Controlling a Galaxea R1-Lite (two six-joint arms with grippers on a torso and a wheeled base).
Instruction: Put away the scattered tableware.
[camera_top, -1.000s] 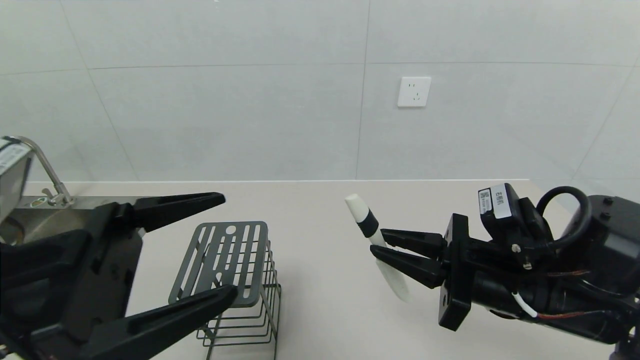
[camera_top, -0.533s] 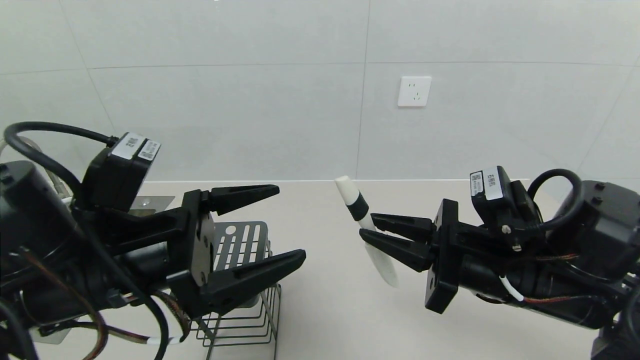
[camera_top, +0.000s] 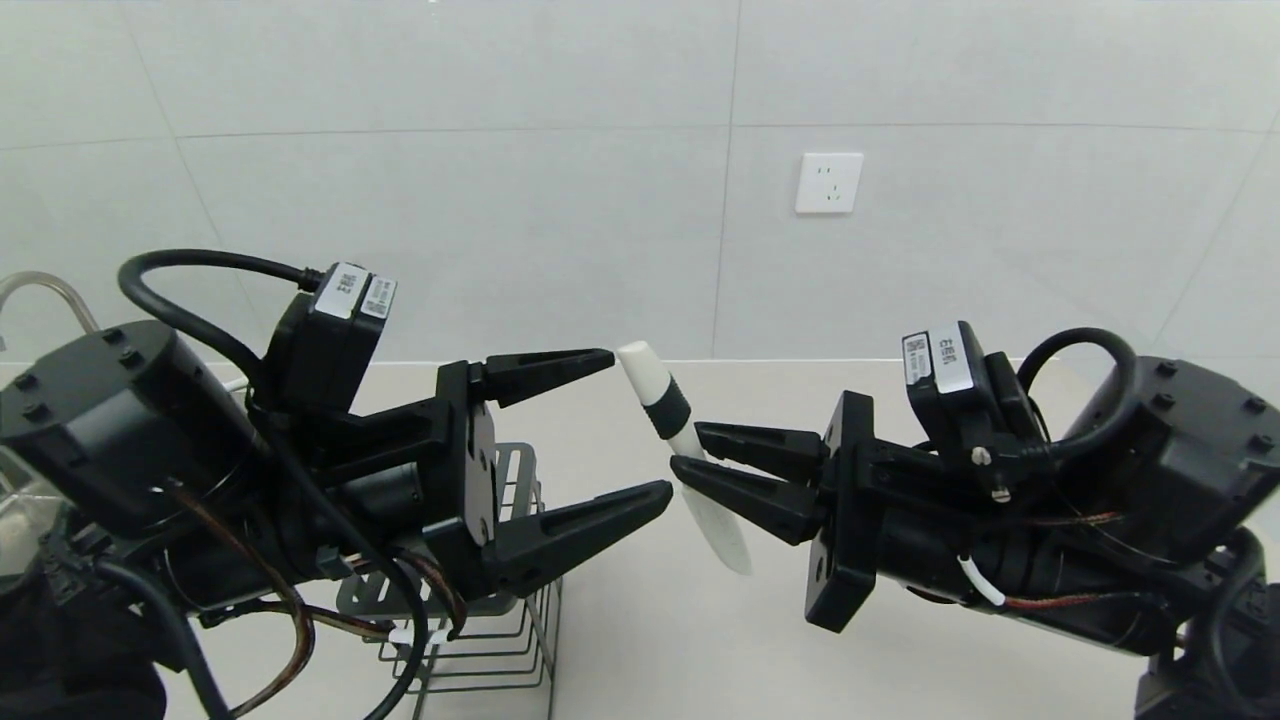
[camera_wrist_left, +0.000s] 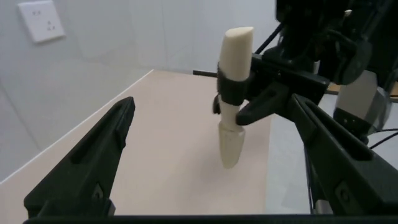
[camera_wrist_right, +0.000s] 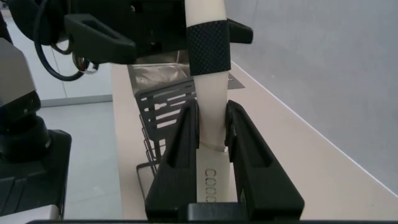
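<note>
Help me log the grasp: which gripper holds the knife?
The right gripper, shut on the knife; the left gripper is open, not touching it.

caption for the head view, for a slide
Right end effector grips a white, black-banded utensil facing the open left end effector, near a wire rack on the counter.

A wall (camera_top: 480, 230) of large pale grey tiles filled the upper half of the frame, a white socket (camera_top: 828, 183) right of centre. Below it ran a beige countertop (camera_top: 640, 640), evenly lit.
</note>
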